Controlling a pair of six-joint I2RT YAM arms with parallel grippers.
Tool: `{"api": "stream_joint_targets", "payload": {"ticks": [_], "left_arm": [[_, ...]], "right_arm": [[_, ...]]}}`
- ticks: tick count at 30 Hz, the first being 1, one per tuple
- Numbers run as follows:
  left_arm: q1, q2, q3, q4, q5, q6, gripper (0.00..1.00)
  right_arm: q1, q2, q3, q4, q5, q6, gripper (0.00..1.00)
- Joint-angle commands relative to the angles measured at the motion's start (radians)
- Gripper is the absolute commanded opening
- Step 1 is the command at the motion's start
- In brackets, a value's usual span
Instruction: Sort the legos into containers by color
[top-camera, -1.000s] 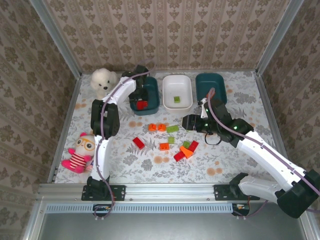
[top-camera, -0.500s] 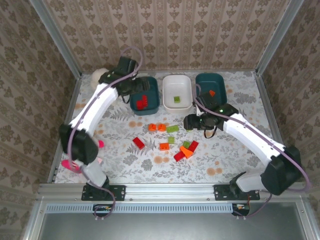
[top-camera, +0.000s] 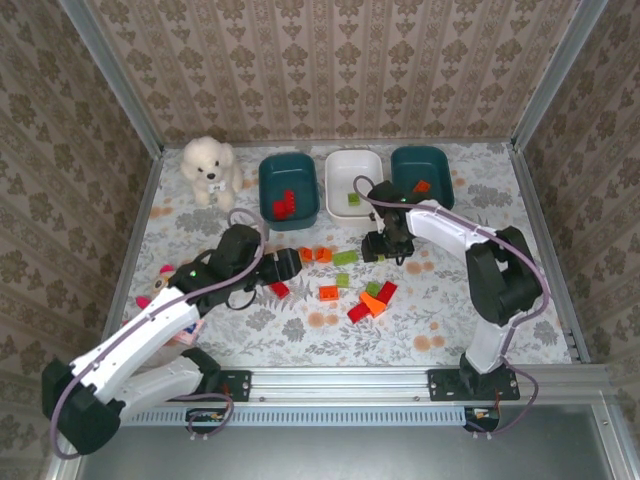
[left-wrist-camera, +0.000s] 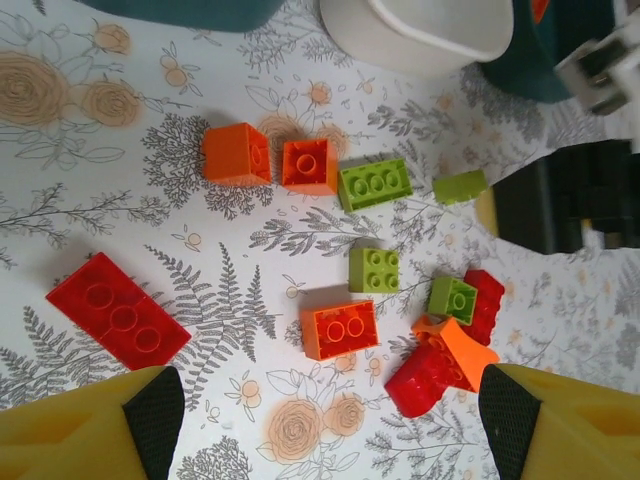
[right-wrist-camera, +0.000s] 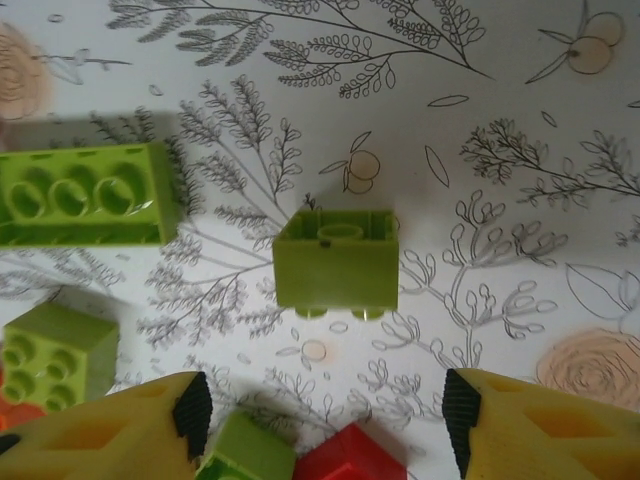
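Note:
Several legos lie mid-table: two orange (top-camera: 305, 254) (top-camera: 323, 254), a long lime one (top-camera: 345, 257), an orange one (top-camera: 328, 293) and a red, orange and green cluster (top-camera: 372, 300). My left gripper (top-camera: 283, 265) (left-wrist-camera: 330, 420) hangs open above them, beside a red three-stud brick (left-wrist-camera: 118, 310). My right gripper (top-camera: 385, 245) (right-wrist-camera: 325, 415) is open just short of a small lime brick (right-wrist-camera: 337, 260) lying on its side. The left teal tub (top-camera: 268, 180) holds red bricks (top-camera: 286, 203). A green brick (top-camera: 353, 199) sits in the white tub (top-camera: 355, 165), and the right teal tub (top-camera: 440, 165) has an orange one (top-camera: 421, 186).
A white plush dog (top-camera: 208, 168) sits at the back left. A pink-and-red doll (top-camera: 160, 285) lies partly under my left arm. Metal rails edge the floral mat on both sides. In the left wrist view the dark right gripper (left-wrist-camera: 560, 195) stands beside the brick cluster.
My left arm has swung from over the left teal tub to above the bricks at mid-table, uncovering the plush dog. The right gripper has come down to the small lime brick.

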Motion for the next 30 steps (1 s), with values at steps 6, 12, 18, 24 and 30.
{"api": "stream_joint_targets", "payload": {"ticks": [6,12,18,24,30], "left_arm": [[-0.009,-0.057,0.004,-0.01,-0.066,-0.049,0.81],[-0.02,-0.043,0.006,0.002,-0.061,-0.055,0.81],[-0.028,-0.035,0.017,0.003,-0.063,-0.048,0.81],[-0.032,-0.02,0.03,0.013,-0.066,-0.041,0.81],[-0.029,0.05,0.09,0.015,-0.107,-0.032,0.81]], "right_arm": [[-0.006,0.103,0.061,0.027,0.025,-0.04,0.58],[-0.01,0.155,0.118,0.025,0.046,-0.043,0.48],[-0.009,0.111,0.106,0.014,0.05,-0.031,0.35],[-0.005,-0.049,0.118,-0.031,0.072,0.01,0.33],[-0.002,-0.023,0.316,-0.068,0.06,0.046,0.33]]}}
